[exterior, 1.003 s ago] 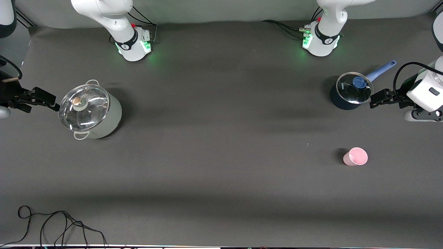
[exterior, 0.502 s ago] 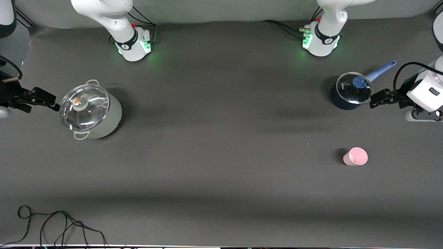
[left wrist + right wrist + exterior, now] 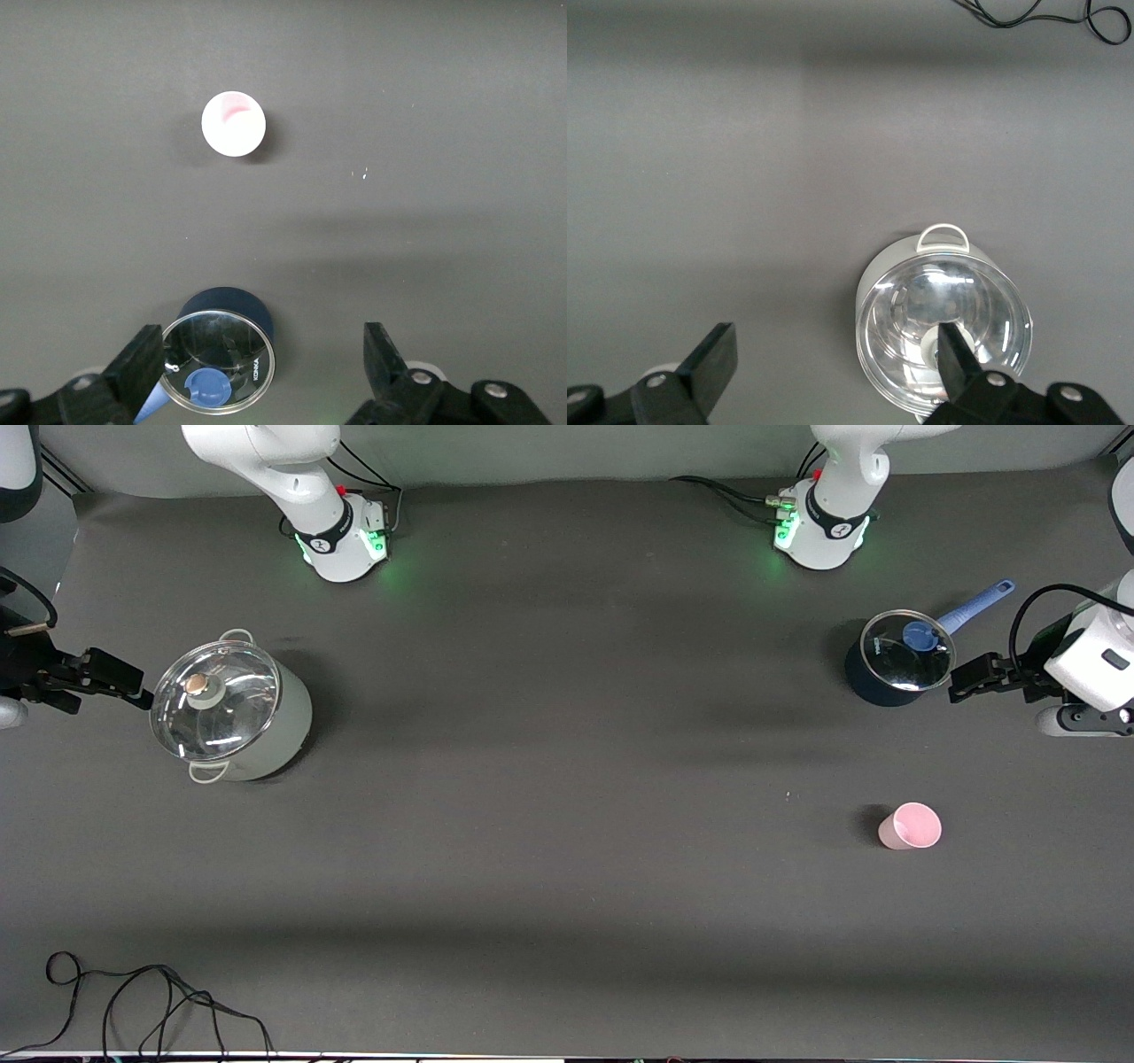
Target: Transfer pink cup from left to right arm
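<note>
The pink cup (image 3: 910,826) (image 3: 233,125) stands upright on the dark table (image 3: 567,850), toward the left arm's end and nearer the front camera than the small blue pot (image 3: 895,662) (image 3: 220,360). The left gripper (image 3: 970,677) (image 3: 264,363) hangs in the air beside that pot, fingers spread wide and holding nothing. The right gripper (image 3: 111,682) (image 3: 837,354) waits beside the big lidded pot (image 3: 232,708) (image 3: 943,329), fingers also wide apart; its exact height is hard to judge.

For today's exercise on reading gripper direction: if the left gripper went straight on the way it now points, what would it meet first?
Probably the bare table. The open left gripper points down beside the small dark blue pot. The pink cup lies off that line, nearer the front camera.
</note>
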Available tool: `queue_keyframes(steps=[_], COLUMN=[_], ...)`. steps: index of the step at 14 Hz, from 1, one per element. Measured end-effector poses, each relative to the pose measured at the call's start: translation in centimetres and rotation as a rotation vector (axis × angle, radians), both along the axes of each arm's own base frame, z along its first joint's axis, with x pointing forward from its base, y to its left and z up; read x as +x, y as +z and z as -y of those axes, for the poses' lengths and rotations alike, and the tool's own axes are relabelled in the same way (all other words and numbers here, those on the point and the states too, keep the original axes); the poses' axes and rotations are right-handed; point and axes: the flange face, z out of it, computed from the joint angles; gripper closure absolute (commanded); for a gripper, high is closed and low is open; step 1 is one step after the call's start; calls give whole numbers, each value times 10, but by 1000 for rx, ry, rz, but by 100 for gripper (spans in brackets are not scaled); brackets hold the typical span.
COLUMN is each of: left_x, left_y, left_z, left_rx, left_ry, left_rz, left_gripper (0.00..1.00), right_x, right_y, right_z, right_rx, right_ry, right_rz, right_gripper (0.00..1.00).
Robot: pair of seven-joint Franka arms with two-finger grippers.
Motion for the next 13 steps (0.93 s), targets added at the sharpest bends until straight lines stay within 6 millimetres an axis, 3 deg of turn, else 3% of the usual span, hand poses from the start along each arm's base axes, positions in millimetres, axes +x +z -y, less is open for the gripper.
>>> queue_keyframes(steps=[5, 7, 13], left_x=[0, 2, 15], left_y=[7, 10, 3], left_z=[-3, -13, -92], left_rx=[0, -4, -37], left_ry=[-8, -54, -347], left_rz=[3, 10, 24], left_gripper=[0, 0, 0], right_x=[0, 0, 0], right_y=[0, 0, 0], right_z=[0, 0, 0], right_rx=[0, 0, 0], right_ry=[0, 0, 0], right_rz=[-1, -1, 0], right_gripper=[0, 0, 0])
